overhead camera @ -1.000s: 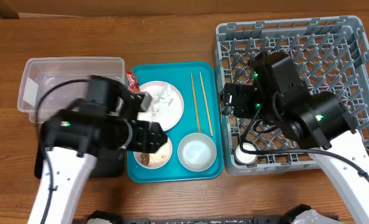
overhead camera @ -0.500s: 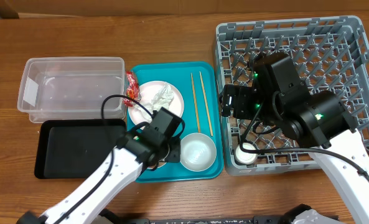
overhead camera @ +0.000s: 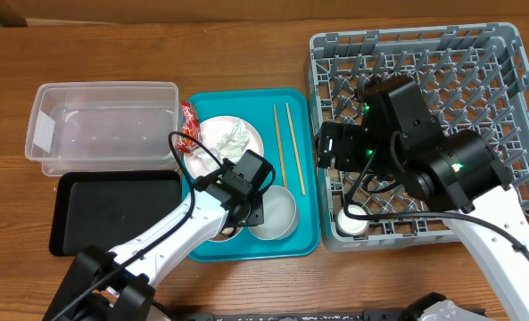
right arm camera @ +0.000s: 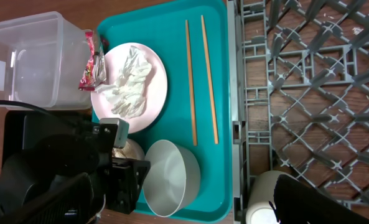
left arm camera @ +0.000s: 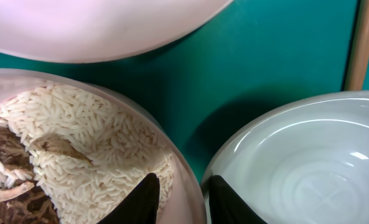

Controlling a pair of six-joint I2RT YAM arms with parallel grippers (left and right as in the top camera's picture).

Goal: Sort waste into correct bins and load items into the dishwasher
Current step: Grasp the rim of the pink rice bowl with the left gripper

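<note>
**A:** Where is the left end effector?

**B:** Low over the teal tray. Its fingers are parted, one on each side of the small plate's rim, and nothing is clamped yet.

**A:** How will that plate handle?

**B:** Probably stiff, glazed, slippery and breakable. The loose rice would slide if it tilts. I'd pinch the rim right there, squeeze firmly and keep it level until it's over a bin. The bowl sits just beside it, so the outer finger could nudge it.

**A:** And the right end effector?

**B:** It's over the rack, beside the cup. Only one finger shows, but it's open and empty.
</note>
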